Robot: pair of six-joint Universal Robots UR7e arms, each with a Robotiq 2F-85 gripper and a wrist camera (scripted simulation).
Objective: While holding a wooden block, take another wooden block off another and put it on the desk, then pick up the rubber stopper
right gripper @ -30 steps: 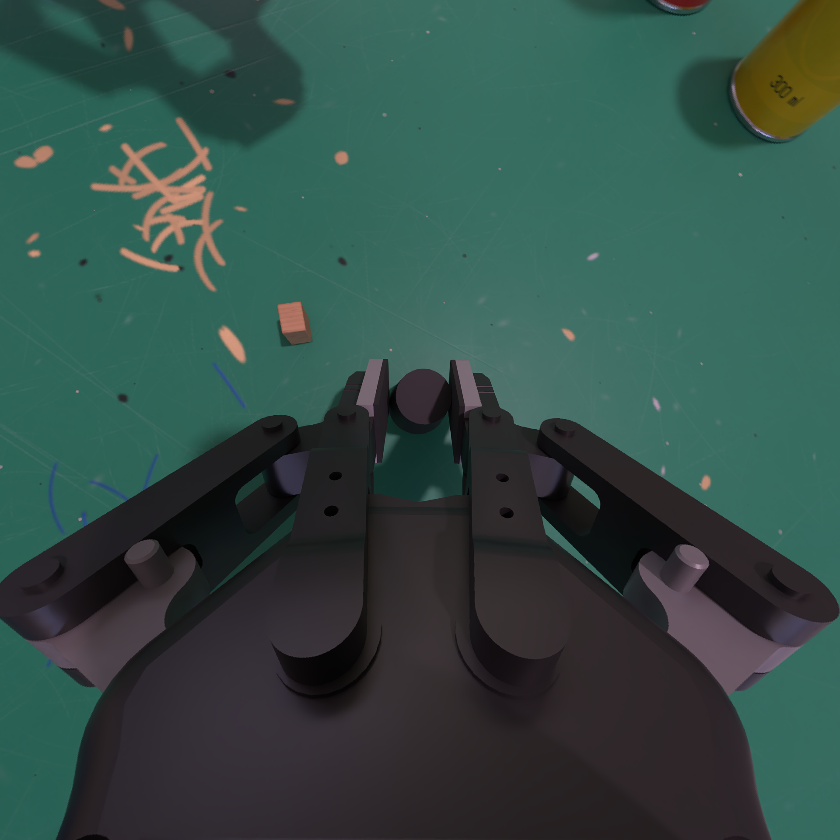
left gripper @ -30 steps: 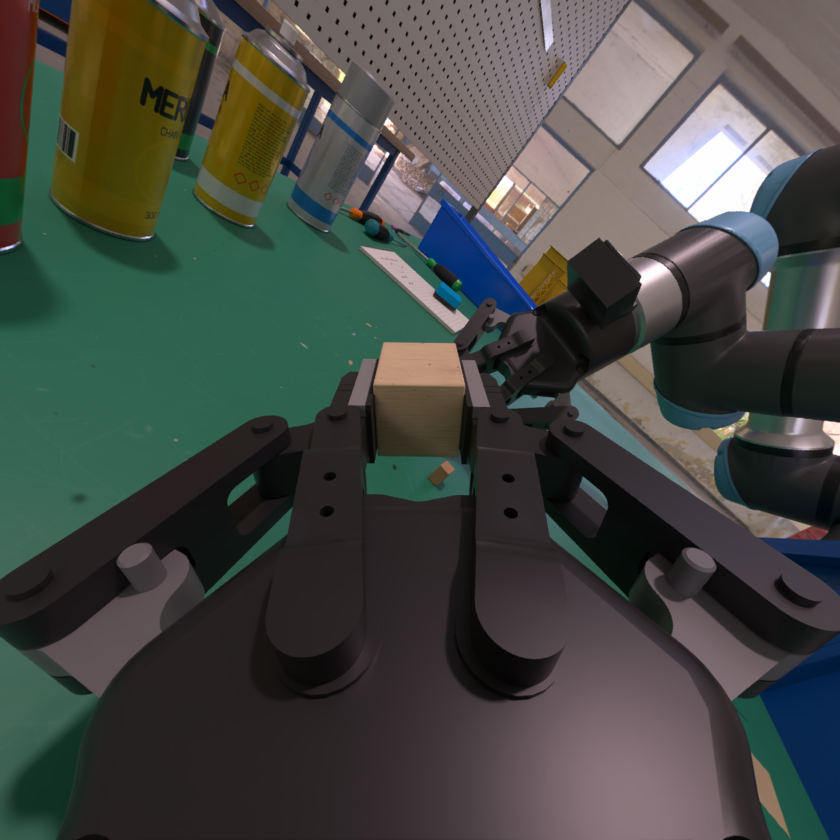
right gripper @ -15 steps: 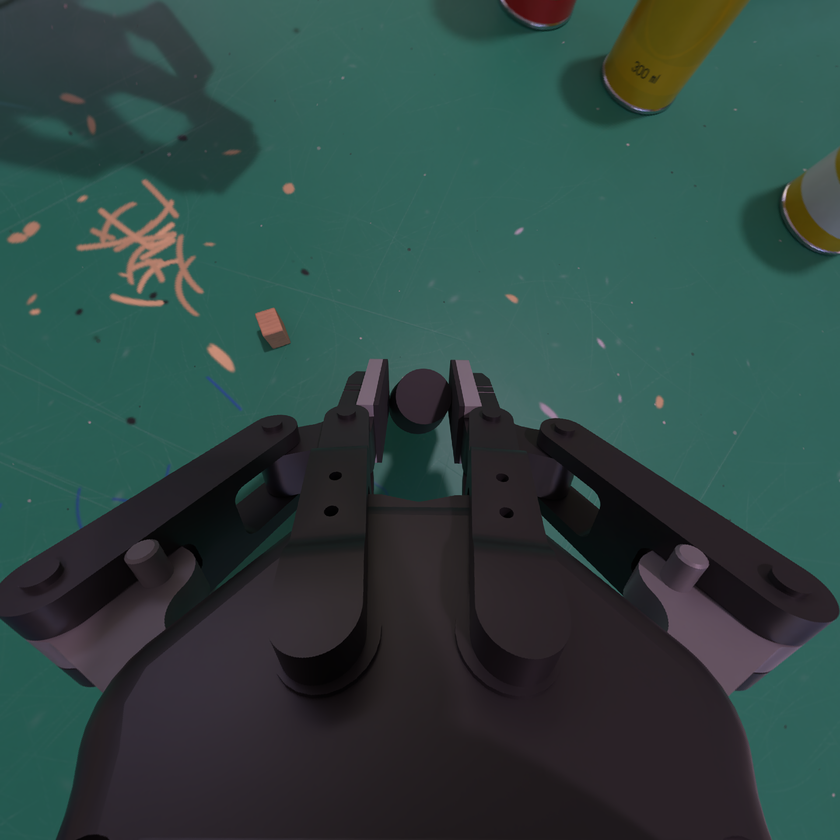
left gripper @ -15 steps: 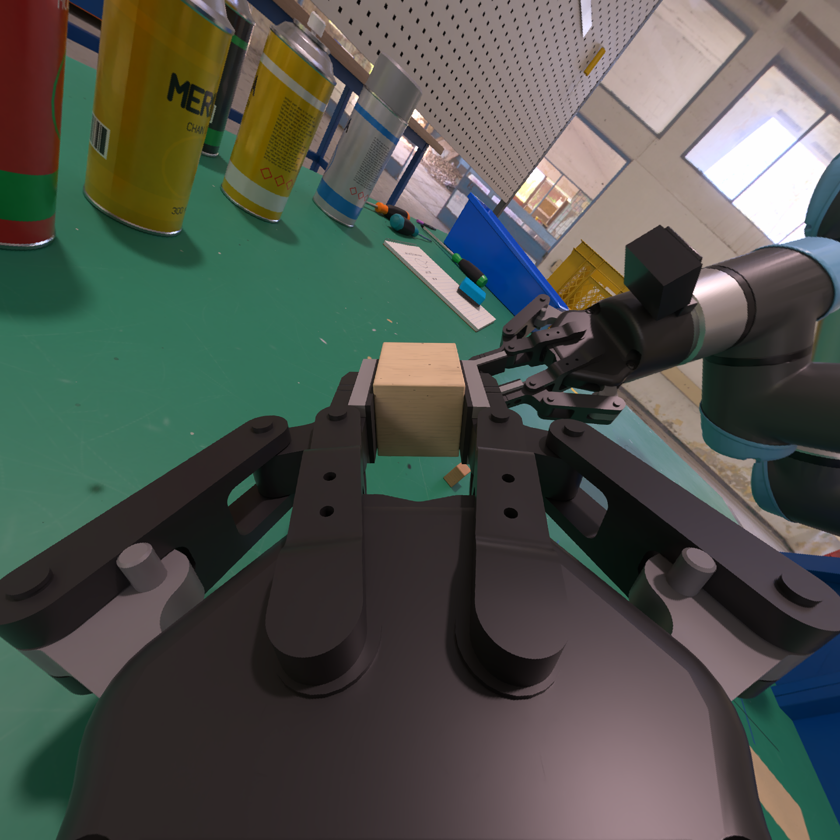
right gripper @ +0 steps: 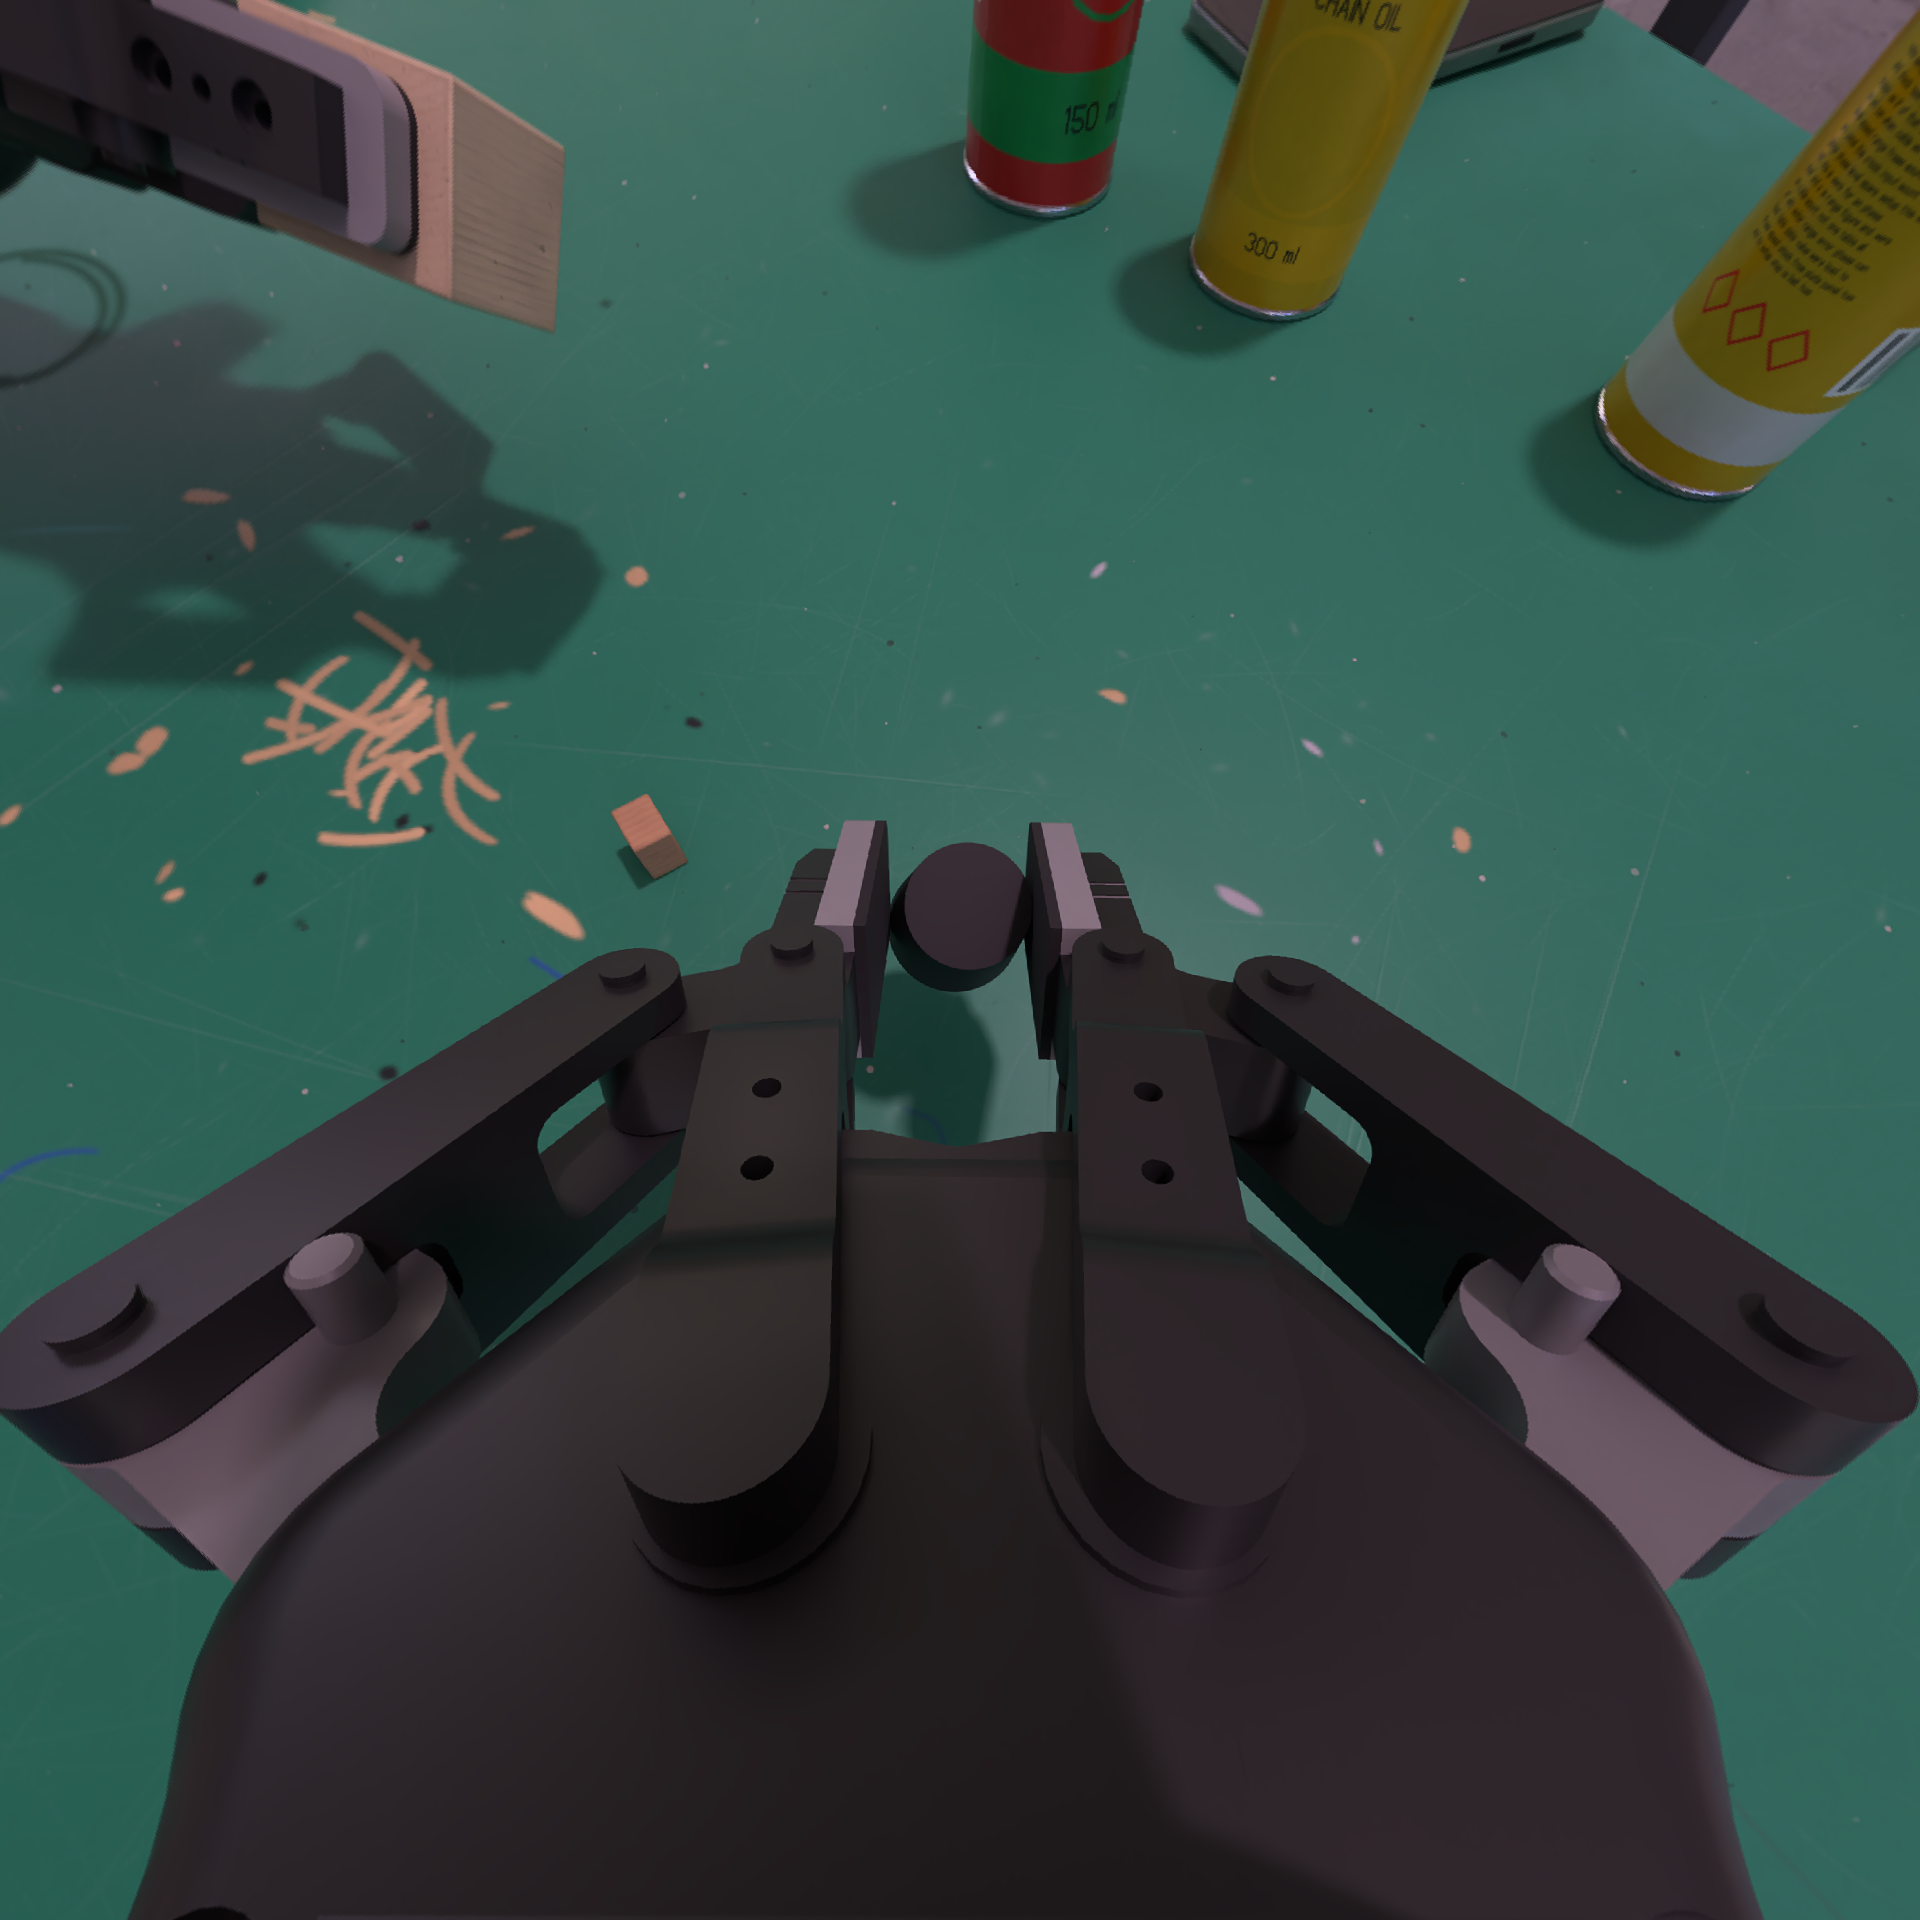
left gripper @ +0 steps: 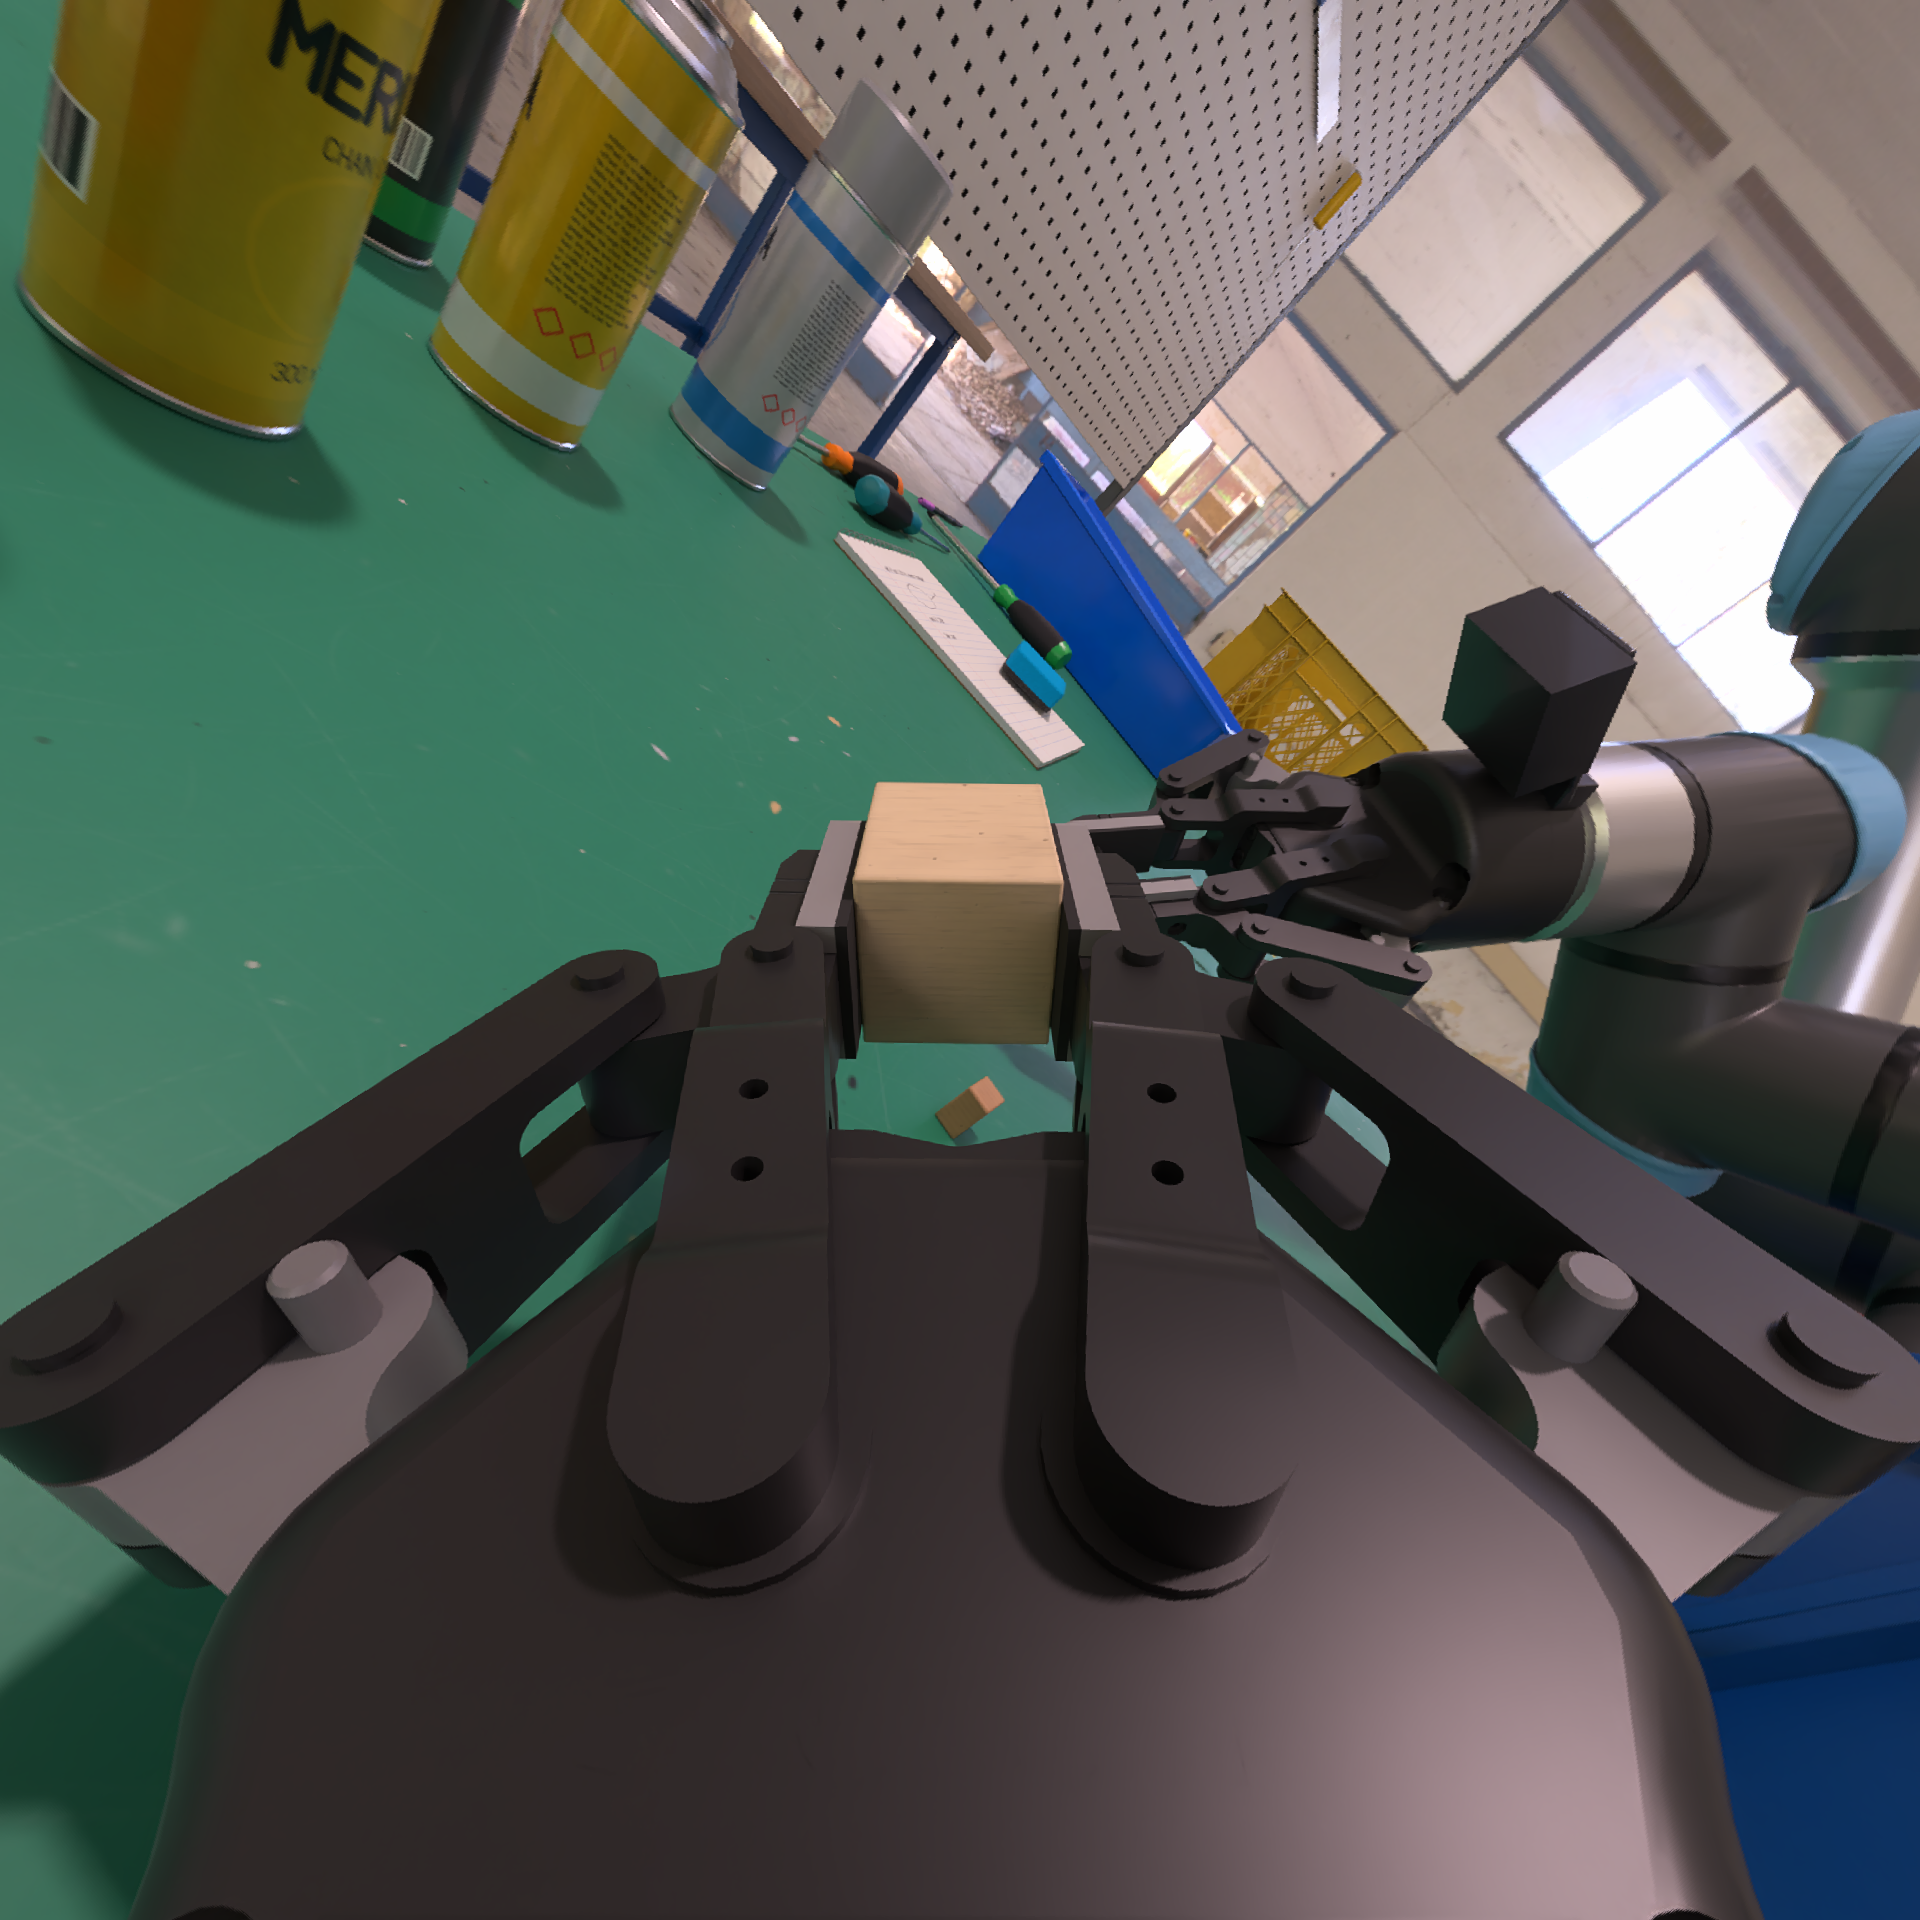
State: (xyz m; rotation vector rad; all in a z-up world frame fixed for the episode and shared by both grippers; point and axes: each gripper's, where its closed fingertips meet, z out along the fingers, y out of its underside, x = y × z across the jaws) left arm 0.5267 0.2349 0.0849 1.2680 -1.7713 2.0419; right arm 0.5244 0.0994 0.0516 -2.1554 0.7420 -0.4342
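Note:
My left gripper is shut on a pale wooden block, held above the green desk. That block and gripper also show at the top left of the right wrist view. My right gripper is shut on a dark round rubber stopper, lifted clear of the desk. In the left wrist view the right gripper is just right of the held block. A small reddish wooden block lies on the desk left of the right gripper; it also shows below the held block in the left wrist view.
Spray cans stand at the far side: red and green, yellow, yellow and white, silver and blue. Wood shavings lie at the left. A notepad, screwdrivers, and blue and yellow bins sit beyond.
The right gripper has risen higher with the stopper, so more of the desk and cans show. The left gripper with its block has come into the right wrist view.

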